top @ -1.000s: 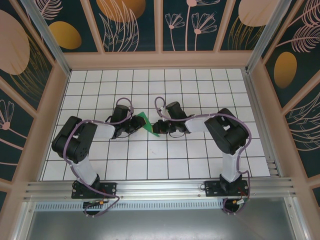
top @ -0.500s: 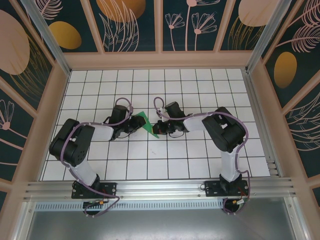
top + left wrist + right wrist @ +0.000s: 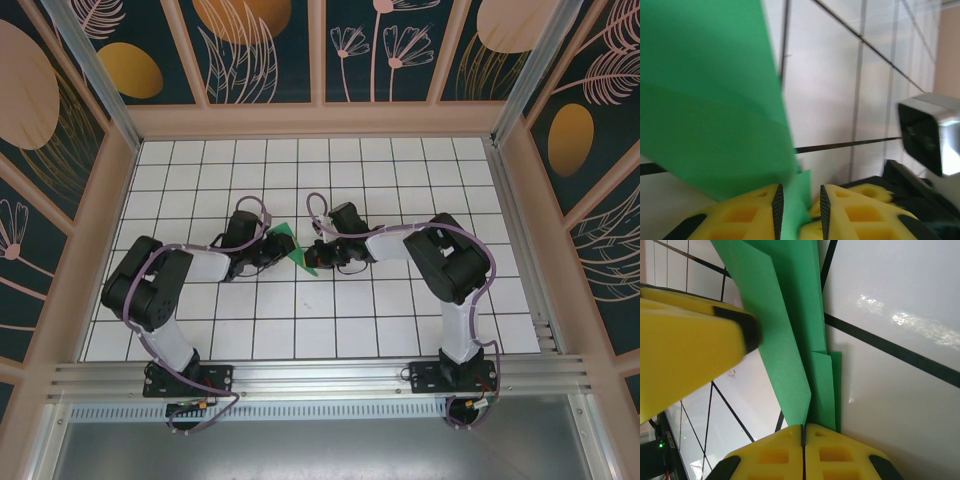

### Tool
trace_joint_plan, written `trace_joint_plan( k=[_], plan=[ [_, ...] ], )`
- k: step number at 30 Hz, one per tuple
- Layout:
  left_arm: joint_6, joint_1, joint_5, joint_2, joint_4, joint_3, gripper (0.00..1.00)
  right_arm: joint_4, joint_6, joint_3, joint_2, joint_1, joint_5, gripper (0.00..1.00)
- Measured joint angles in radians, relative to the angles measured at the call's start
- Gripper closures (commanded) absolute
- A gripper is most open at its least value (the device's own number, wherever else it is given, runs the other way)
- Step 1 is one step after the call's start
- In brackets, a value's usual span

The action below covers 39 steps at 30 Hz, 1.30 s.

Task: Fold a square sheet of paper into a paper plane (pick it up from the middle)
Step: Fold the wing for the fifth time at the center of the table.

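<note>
**both grippers meet on the green fold, mid-table**

the right gripper [image 3: 803, 432] has its yellow fingers [image 3: 840, 455] pressed flat together with no gap. the folded green paper [image 3: 790, 340] runs out of the seam between them, pinched at its narrow end. the left gripper [image 3: 799, 200] has its fingers [image 3: 745, 217] a little apart. a layered tip of the paper stands in that slot, against one pad, with a sliver of space at the other.

dark wall panels [image 3: 260, 50] drawn with pale flowers and leaves close in three sides. inside them lies the white table [image 3: 400, 330] with its black grid, and a silver rail [image 3: 320, 380] at the near edge carries both arm bases. from above, the two grippers face each other at the table's middle, and the paper is a slim pointed strip slanting between them.

in the right wrist view one left finger with a black pad crowds in just beside the paper. in the left wrist view a blurred black and silver block [image 3: 927, 137] stands beyond it to the right.

small white lettering [image 3: 667, 440] on a black part is too small to read.
</note>
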Motion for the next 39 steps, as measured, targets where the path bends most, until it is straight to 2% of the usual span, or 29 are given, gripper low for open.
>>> trace_joint_plan(
  k=[5, 20, 27, 32, 39],
  plan=[
    [0.001, -0.003, -0.027, 0.018, -0.046, 0.020, 0.72, -0.007, -0.003, 0.003, -0.005, 0.000, -0.006, 0.87],
    [0.005, -0.010, -0.051, 0.018, -0.088, 0.038, 0.73, -0.056, -0.019, -0.036, -0.060, 0.005, -0.008, 0.84],
    [0.005, -0.010, -0.051, 0.018, -0.089, 0.039, 0.73, -0.055, -0.019, -0.069, -0.079, 0.011, -0.009, 0.92],
    [0.005, -0.010, -0.051, 0.018, -0.089, 0.039, 0.73, -0.055, -0.019, -0.074, -0.079, 0.011, 0.002, 0.93],
    [0.005, -0.010, -0.053, 0.018, -0.089, 0.039, 0.73, -0.088, -0.039, -0.074, -0.098, 0.013, 0.021, 0.80]
  ],
)
